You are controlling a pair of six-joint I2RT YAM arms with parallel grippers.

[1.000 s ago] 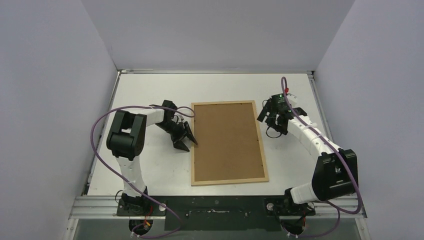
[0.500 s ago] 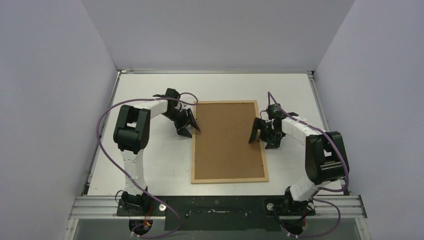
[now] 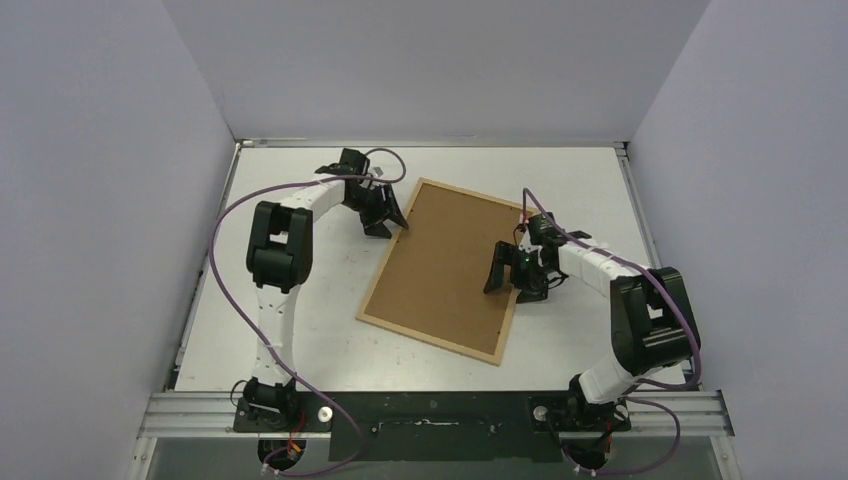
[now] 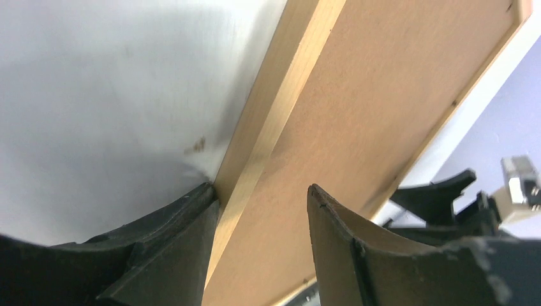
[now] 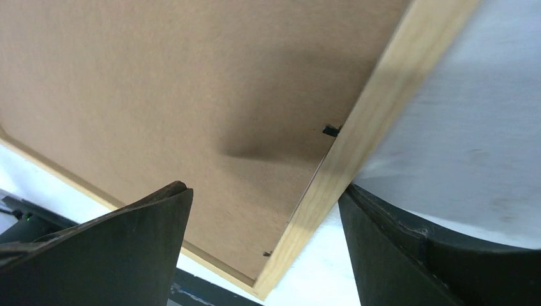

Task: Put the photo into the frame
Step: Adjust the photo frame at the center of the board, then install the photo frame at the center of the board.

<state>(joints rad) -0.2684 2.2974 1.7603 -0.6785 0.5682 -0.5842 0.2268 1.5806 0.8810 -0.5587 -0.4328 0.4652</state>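
White surface (image 3: 580,180); frame (image 3: 440,265) lies back-up. Left hand (image 3: 387,224) and right hand (image 3: 512,283), both unclenched, straddle opposite rails; suggest closing evenly, lifting level.

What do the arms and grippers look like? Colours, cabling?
The left arm and right arm have white links and black joint housings. The left gripper and right gripper are black, two tapered fingers each. A purple cable loops along each arm.

- One frame (image 3: 445,268) on show, brown back up, just the one.
- Two arms working: left arm (image 3: 277,255), right arm (image 3: 645,315).
- Two claws, one apiece: left claw (image 3: 385,215), right claw (image 3: 512,280).
- And one white bench (image 3: 590,180) under it all.
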